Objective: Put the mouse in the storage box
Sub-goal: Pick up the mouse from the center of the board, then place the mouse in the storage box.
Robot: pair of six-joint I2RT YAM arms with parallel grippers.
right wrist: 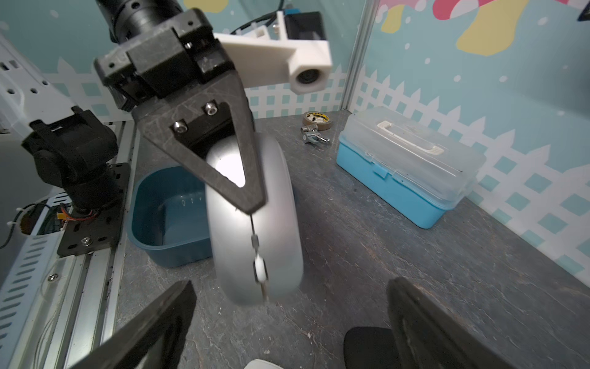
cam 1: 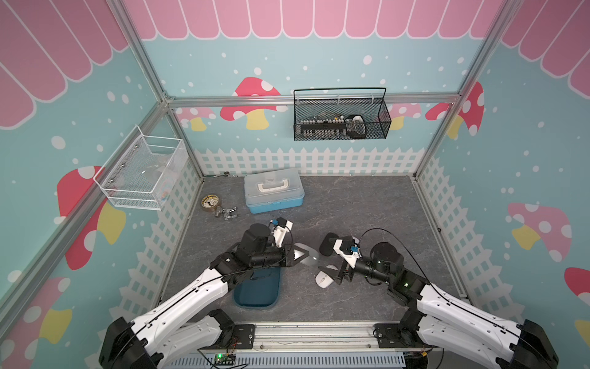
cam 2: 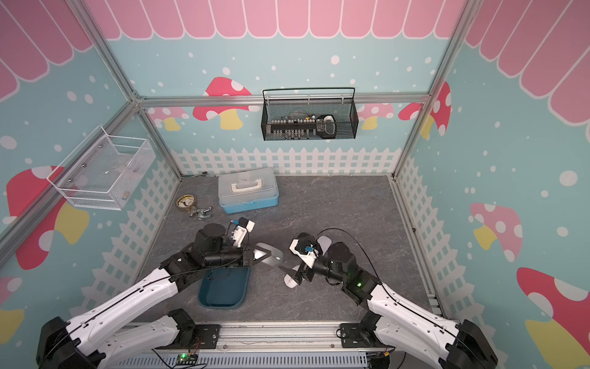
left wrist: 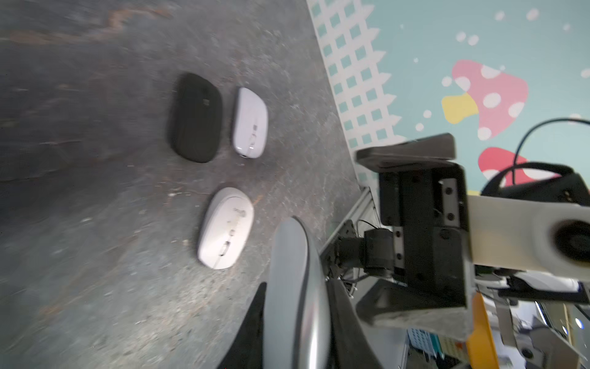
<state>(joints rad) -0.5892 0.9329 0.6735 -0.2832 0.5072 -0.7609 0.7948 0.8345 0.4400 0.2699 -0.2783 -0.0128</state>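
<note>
While the left gripper (cam 1: 300, 255) clamps its fingers (right wrist: 245, 179) on the top and underside of a silver-grey mouse (cam 1: 311, 258), the mouse hangs on edge above the grey table (cam 1: 367, 207), between the two arms and just off the far corner of the dark teal storage box (cam 1: 255, 297). The box sits open under the left arm, and the part of its floor that shows holds nothing. The right gripper (cam 1: 336, 274) faces the mouse with its fingers spread wide and nothing between them. Three more mice, a black one (left wrist: 195, 118) and two white ones (left wrist: 249, 123) (left wrist: 226, 226), lie flat on the table on the right arm's side. The step in hand appears to be the carry: the mouse is up and gripped, but not yet over the box. The next move likely calls for the left arm to draw the mouse back over the box opening, lower it inside the rim and only then part its fingers. The smooth, rounded shell could slip in a hurried swing, and the right arm would do well to keep clear of the path.
</note>
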